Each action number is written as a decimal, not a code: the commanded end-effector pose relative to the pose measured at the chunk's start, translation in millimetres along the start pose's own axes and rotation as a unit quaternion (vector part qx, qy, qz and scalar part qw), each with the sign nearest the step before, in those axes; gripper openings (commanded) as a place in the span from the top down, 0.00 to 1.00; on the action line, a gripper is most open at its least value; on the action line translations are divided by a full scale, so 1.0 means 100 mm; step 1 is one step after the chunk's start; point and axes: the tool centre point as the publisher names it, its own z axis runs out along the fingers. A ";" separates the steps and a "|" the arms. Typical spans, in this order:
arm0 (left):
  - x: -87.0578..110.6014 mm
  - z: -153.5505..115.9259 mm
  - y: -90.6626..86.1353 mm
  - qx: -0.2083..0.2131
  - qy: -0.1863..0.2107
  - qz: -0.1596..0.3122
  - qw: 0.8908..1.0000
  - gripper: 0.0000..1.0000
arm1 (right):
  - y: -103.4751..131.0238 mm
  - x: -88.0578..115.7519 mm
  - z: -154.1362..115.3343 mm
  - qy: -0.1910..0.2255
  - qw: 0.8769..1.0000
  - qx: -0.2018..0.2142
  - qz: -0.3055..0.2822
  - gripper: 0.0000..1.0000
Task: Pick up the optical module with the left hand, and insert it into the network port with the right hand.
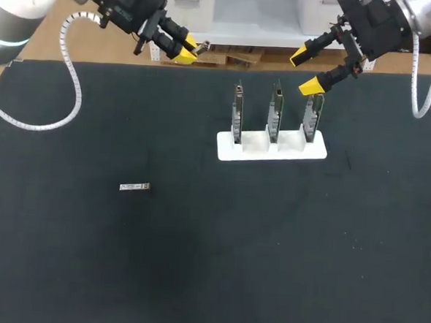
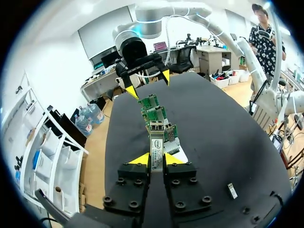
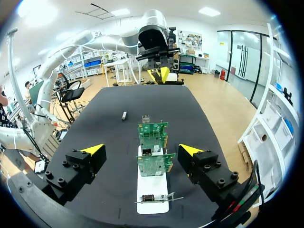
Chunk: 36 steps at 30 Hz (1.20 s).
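Clearly, the left hand clamps the optical module; the right hand gapes apart.

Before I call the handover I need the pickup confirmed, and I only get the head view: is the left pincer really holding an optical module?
Observer: Yes. The left wrist view shows the left pincer shut on the optical module, labelled face toward the camera, sticking out past the yellow tips.
Operator: From above, the right pincer overlaps the right-hand card. Touching?
Observer: No. In the right wrist view the right pincer is open, and the green network cards in their white holder stand ahead of it, in line with the gap between its fingers, clear of both.
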 end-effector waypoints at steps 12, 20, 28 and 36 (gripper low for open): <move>0.03 0.14 -0.21 -0.051 -0.061 -0.007 0.997 1.00 | 0.02 0.00 0.00 0.000 1.000 0.002 0.000 0.00; -0.20 0.16 -0.25 -0.078 -0.079 0.005 0.994 1.00 | 0.02 0.00 0.00 0.000 1.000 0.002 0.000 0.00; -0.36 0.20 -0.15 -0.087 -0.102 0.018 0.991 1.00 | 0.02 0.00 0.00 0.000 1.000 0.002 0.000 0.00; -0.39 0.43 0.23 -0.022 -0.150 0.065 0.986 1.00 | 0.02 0.00 0.00 0.000 1.000 0.002 0.000 0.00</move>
